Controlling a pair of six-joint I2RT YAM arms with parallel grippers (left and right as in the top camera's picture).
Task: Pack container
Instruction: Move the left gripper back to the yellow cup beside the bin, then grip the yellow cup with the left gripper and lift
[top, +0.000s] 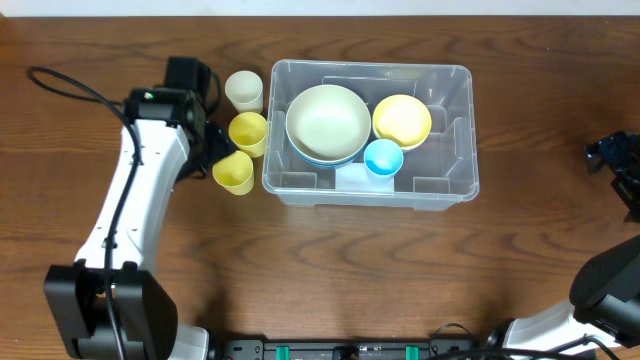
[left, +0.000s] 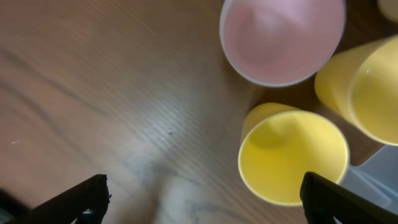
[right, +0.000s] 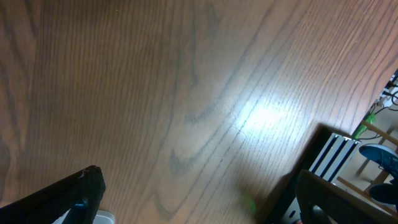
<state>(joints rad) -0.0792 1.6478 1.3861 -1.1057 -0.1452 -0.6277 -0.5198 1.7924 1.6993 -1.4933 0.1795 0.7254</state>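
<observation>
The container (top: 445, 190), a large clear rectangular plastic bin with rounded corners, stands in the middle of the brown wooden surface (top: 330, 270). Inside it a wide pale green bowl (top: 328, 120) sits nested on a light blue bowl (top: 322, 161) at the left; a round yellow bowl (top: 402, 120) lies at the far right; a small blue cup (top: 383, 157) stands nearer, with a white label (top: 350, 178) just left of it. Just outside the container's left wall three plastic cups stand in a row from far to near: a cream cup (top: 243, 90), a yellow cup (top: 248, 132), a second yellow cup (top: 233, 172). The left claw (left: 205, 183) hovers just left of the yellow cups, its fingers (left: 81, 199) spread wide with nothing between them. The right claw (right: 198, 177) hangs at the right edge of the surface, well apart from the container, spread wide over bare wood.
</observation>
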